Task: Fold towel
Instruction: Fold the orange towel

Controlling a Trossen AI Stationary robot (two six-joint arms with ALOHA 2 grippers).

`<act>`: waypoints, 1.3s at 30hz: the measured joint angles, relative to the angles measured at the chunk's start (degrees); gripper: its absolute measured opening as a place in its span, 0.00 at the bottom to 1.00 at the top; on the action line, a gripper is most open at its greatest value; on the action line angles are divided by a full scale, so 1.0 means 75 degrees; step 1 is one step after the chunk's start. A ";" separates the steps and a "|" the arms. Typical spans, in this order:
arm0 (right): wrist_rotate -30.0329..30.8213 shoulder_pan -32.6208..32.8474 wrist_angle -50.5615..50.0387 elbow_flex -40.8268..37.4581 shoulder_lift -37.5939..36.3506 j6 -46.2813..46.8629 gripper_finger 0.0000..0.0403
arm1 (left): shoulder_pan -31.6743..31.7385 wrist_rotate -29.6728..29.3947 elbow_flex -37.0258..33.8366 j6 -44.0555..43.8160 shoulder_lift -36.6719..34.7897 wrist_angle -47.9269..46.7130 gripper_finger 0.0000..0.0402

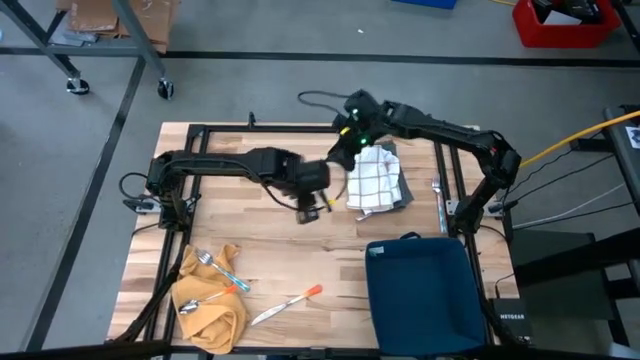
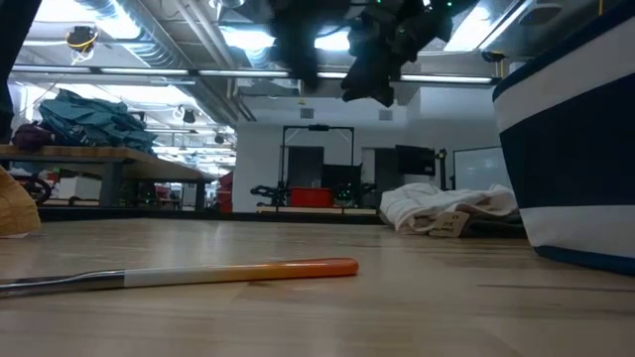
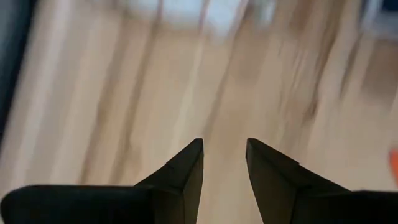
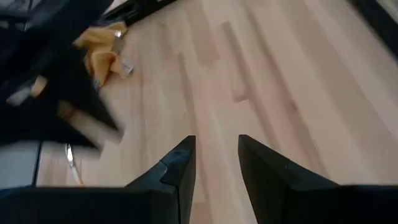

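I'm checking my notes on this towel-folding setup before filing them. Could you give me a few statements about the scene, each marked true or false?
1. The checked towel lies bunched on the table, near its far edge. True.
2. The left gripper is clamped on the towel. False: its fingers stand apart with nothing between them, over bare wood.
3. A fork and a spoon rest on the yellow cloth. True.
4. The blue bin is on the table's left side. False: it sits at the near right.
5. The right gripper holds the orange-handled knife. False: it is empty; the knife lies on the table, near the front.
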 joint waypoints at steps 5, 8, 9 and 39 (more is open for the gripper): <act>0.0303 0.0530 -0.0060 0.0000 0.0245 -0.0637 0.31 | -0.0250 0.0030 0.0000 -0.1889 0.0000 -0.2495 0.28; 0.0603 0.0777 -0.0075 0.0000 0.0431 -0.0827 0.31 | -0.0412 0.0443 -0.0002 -0.3043 0.0006 -0.3369 0.28; 0.0687 0.0850 -0.0076 0.0000 0.0478 -0.0830 0.31 | -0.0466 0.0642 -0.0006 -0.3306 0.0006 -0.3334 0.28; 0.0972 0.1326 -0.0952 -0.0006 0.0944 -0.1629 0.31 | -0.2619 -0.0322 -0.0023 -0.4482 -0.1556 -0.3302 0.18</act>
